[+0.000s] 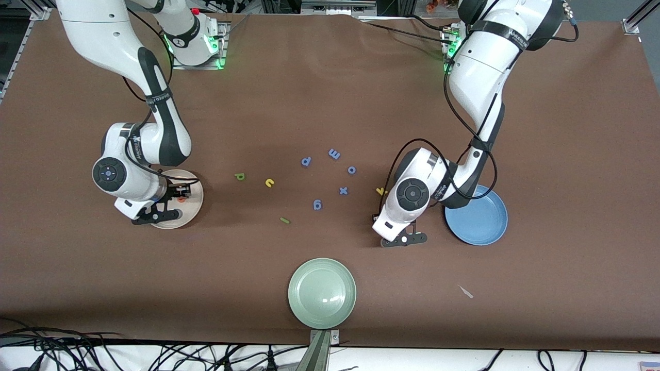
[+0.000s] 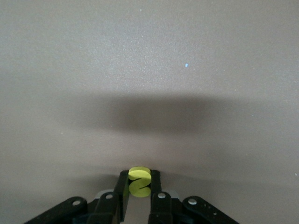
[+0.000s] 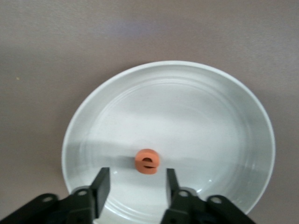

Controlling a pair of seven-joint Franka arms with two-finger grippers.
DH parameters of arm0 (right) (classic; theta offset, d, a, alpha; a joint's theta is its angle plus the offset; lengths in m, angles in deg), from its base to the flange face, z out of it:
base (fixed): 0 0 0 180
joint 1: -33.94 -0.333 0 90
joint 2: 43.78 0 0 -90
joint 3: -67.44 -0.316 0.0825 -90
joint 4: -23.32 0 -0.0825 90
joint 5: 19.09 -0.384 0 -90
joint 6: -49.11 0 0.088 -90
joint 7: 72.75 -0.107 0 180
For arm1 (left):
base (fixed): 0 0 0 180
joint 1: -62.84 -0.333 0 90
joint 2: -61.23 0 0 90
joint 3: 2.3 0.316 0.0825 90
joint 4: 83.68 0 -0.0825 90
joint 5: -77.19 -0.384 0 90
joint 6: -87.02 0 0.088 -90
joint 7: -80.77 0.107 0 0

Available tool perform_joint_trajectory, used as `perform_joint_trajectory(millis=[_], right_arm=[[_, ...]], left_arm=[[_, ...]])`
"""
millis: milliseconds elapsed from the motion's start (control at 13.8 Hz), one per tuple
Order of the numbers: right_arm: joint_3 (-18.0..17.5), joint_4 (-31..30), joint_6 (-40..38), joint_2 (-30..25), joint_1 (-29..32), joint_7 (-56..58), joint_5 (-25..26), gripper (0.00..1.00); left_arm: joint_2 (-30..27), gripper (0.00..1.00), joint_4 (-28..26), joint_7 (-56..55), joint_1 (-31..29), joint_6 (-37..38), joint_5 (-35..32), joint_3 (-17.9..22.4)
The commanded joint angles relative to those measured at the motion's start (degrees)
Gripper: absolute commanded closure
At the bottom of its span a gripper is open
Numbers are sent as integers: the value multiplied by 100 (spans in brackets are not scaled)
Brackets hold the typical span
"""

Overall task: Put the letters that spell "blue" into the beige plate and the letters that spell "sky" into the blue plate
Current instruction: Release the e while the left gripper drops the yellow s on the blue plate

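Two Franka arms work over a brown table (image 1: 330, 93) scattered with foam letters. The right gripper (image 3: 134, 184) hangs over the beige plate (image 3: 210, 112), fingers spread, with the orange e (image 3: 146, 161) lying free in the plate between them. At the other end of the table the left gripper (image 2: 139, 186) is down at the table just beside the blue plate (image 1: 482, 224), on the side toward the beige plate, its fingers pinching the yellow s (image 2: 139, 181).

The rest of the letters lie on the bare cloth between the two plates. Nearest the beige plate is the green b (image 1: 239, 176), then the yellow u (image 1: 269, 182), with the green l (image 1: 284, 220) nearer the front camera than both. A yellow letter (image 1: 381, 191), too small to read, lies close to the left arm's wrist. Five blue-purple letters (image 1: 330, 175) sit in a loose ring between the u and that yellow letter.

A pale green plate (image 1: 322, 292), holding nothing, sits nearer the front camera than the ring of letters. A small pale scrap (image 1: 466, 291) lies nearer the camera than the blue plate.
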Motion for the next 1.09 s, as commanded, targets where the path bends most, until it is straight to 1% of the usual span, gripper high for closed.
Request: perform_joint_trajectory(millis=[0,145,218,290,435,581,653,726,798,871,944,1016], right_arm=[[-234,113,-233,-149,-237,-895,-57,0],[-471,157,-181,-150,-430,-1748,-57,0],[-507,158,-120,-150,-588,-2117,-57,0],[-525,158,-15,-150,-790,-2408,-66,0],[-534,158,222,-88,-1159,-3110,-66,0],[-595,149,477,-1,-1362,-3770,-74,0],[-639,149,505,8,-1424,-4026,-75,0],[-683,149,540,43,-1468,-4211,-75,0],[-709,140,679,96,-1468,-4361,-75,0],[-744,114,794,140,-1477,-4562,-83,0],[-875,140,838,193,-1477,-4825,-92,0],[-946,140,943,219,-1469,-5080,-127,0]], left_arm=[[-247,100,-38,454,-129,233,-121,47],[-651,100,-47,980,-401,1118,-121,47],[-801,100,-56,1357,-593,1514,-121,47],[-924,100,-73,1787,-769,1736,-130,47],[-1214,100,-537,2596,-1209,1747,-252,47],[-1312,100,-1038,3072,-1421,1581,-864,38],[-1330,100,-1345,3083,-1491,1301,-1051,30],[-1382,100,-1661,3118,-1588,889,-1087,30],[-1417,79,-1899,3145,-1667,537,-1105,30],[-1426,27,-1893,3145,-1676,516,-1105,30],[-1505,0,-1867,3136,-1676,560,-1079,12],[-1619,0,-1849,3119,-1642,656,-1027,-14]])
